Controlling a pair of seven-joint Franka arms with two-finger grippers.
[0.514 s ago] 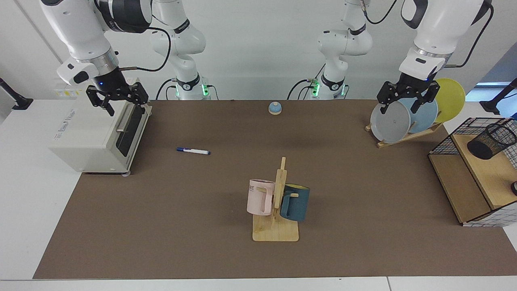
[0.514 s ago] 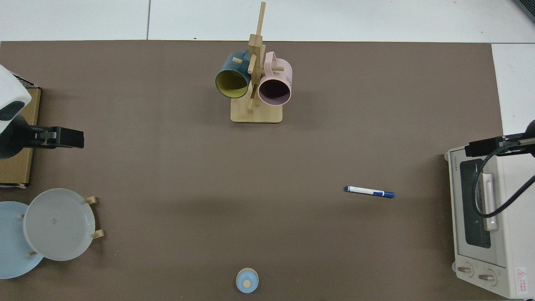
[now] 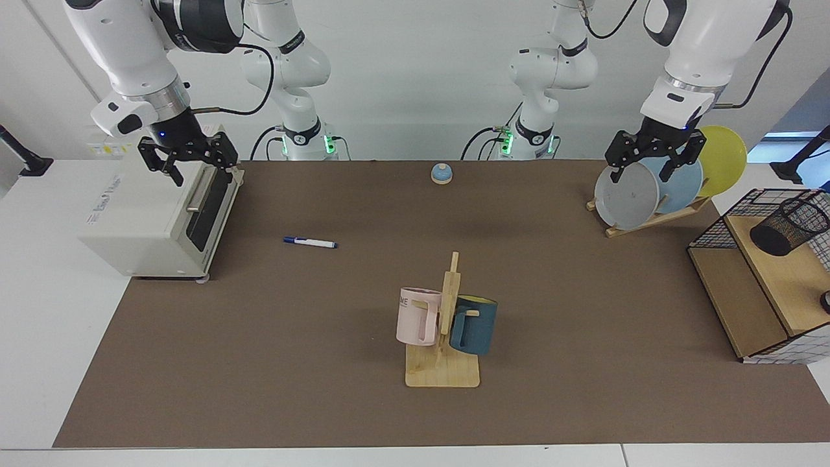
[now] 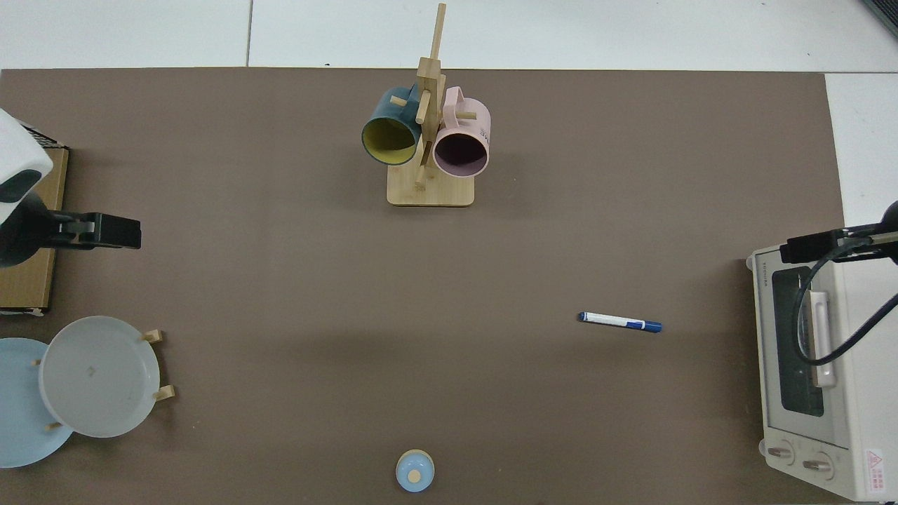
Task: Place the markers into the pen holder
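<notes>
The marker (image 3: 310, 242) (image 4: 619, 322), white-barrelled with a dark blue cap, lies flat on the brown mat, right of the toaster oven in the facing view. The pen holder (image 3: 790, 227), a black mesh cup, stands upright on the wooden shelf of the wire rack at the facing view's far right; the top view does not show it. My right gripper (image 3: 193, 165) (image 4: 814, 247) hangs open and empty above the toaster oven, up and left of the marker. Far from both things, my left gripper (image 3: 645, 172) (image 4: 105, 231) hovers open and empty beside the plate rack.
A cream toaster oven (image 3: 162, 214) (image 4: 814, 379) stands beside the marker. Pink and teal mugs hang on a wooden mug tree (image 3: 444, 324) (image 4: 428, 140) mid-table. Plates fill a plate rack (image 3: 648, 188) (image 4: 98, 375). A small blue bell (image 3: 441, 173) sits near the arm bases. The wire rack (image 3: 746, 279) holds wooden shelves.
</notes>
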